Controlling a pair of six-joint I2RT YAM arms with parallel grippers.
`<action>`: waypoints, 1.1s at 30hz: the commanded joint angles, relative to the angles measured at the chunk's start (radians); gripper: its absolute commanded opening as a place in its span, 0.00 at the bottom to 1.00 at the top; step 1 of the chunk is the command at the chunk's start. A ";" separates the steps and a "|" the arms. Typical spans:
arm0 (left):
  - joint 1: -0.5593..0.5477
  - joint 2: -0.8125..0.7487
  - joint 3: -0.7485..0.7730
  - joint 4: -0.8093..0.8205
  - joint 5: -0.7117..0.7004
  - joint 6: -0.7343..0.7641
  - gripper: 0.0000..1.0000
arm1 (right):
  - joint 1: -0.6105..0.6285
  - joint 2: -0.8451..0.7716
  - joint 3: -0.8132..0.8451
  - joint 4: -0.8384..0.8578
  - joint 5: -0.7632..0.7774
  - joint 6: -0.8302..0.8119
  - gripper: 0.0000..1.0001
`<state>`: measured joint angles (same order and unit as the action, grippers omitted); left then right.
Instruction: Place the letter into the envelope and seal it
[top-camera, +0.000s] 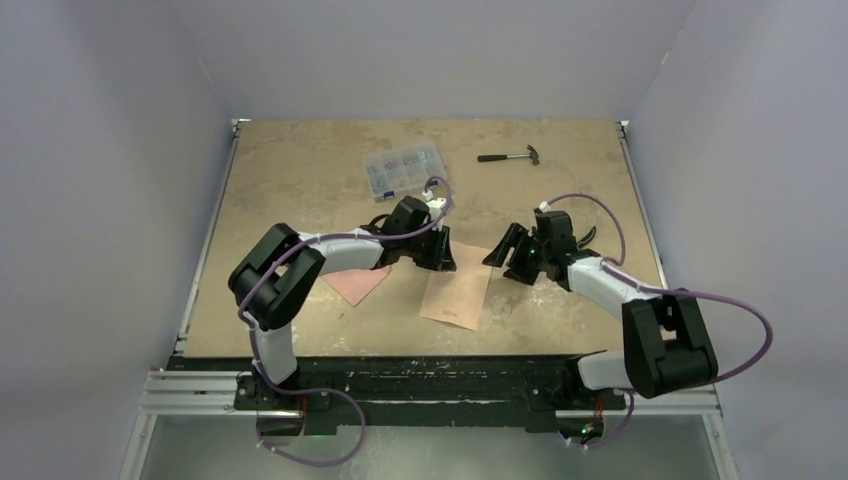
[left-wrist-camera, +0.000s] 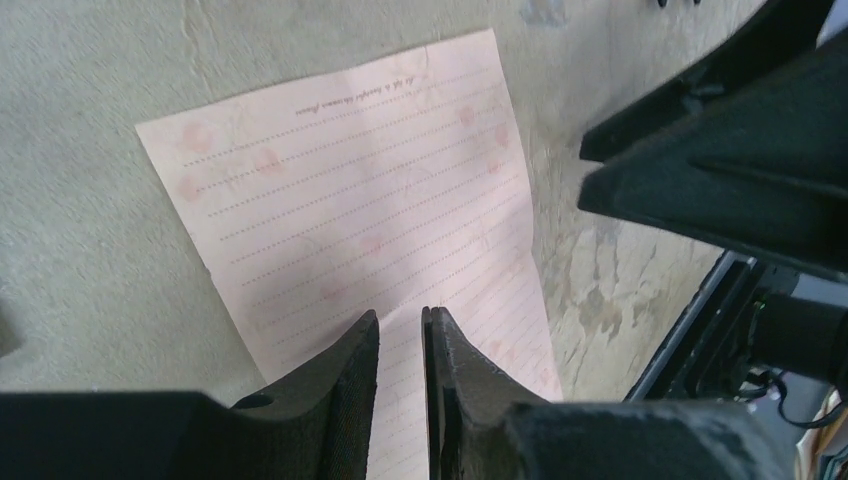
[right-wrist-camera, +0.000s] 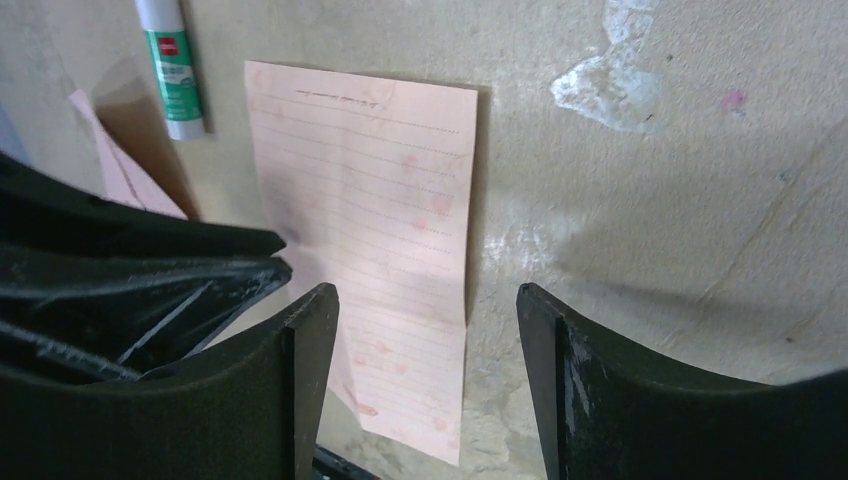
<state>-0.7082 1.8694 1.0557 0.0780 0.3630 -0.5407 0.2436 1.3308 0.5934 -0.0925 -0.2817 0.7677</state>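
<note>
On the scuffed tan table (top-camera: 300, 170) lie a peach letter (top-camera: 457, 295) (lined side up), pink envelope (top-camera: 357, 282), clear compartment box (top-camera: 403, 168), hammer (top-camera: 510, 156) and glue stick (right-wrist-camera: 170, 65).

On the far part of the worn tan table (top-camera: 300, 160), a clear compartment box (top-camera: 403, 168). To its right, well apart, a hammer (top-camera: 510, 157), head pointing right. Nearer, flat on the tabletop, a white glue stick (right-wrist-camera: 170, 65) with a green label.

The letter (left-wrist-camera: 370, 190) is matt lined paper; the table (left-wrist-camera: 80, 250) is rough, stained, worn board.
</note>
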 joint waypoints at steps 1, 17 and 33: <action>-0.028 -0.038 -0.024 -0.017 -0.001 0.110 0.21 | -0.001 0.091 0.052 0.022 -0.002 -0.085 0.69; -0.089 0.156 0.138 -0.336 -0.326 0.192 0.20 | -0.001 0.127 -0.119 0.382 -0.253 -0.074 0.65; -0.089 0.179 0.139 -0.365 -0.406 0.200 0.13 | -0.012 -0.120 -0.048 0.075 0.103 -0.041 0.74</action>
<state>-0.8085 1.9675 1.2270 -0.1448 0.0662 -0.4000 0.2398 1.2617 0.4332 0.0898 -0.3271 0.7639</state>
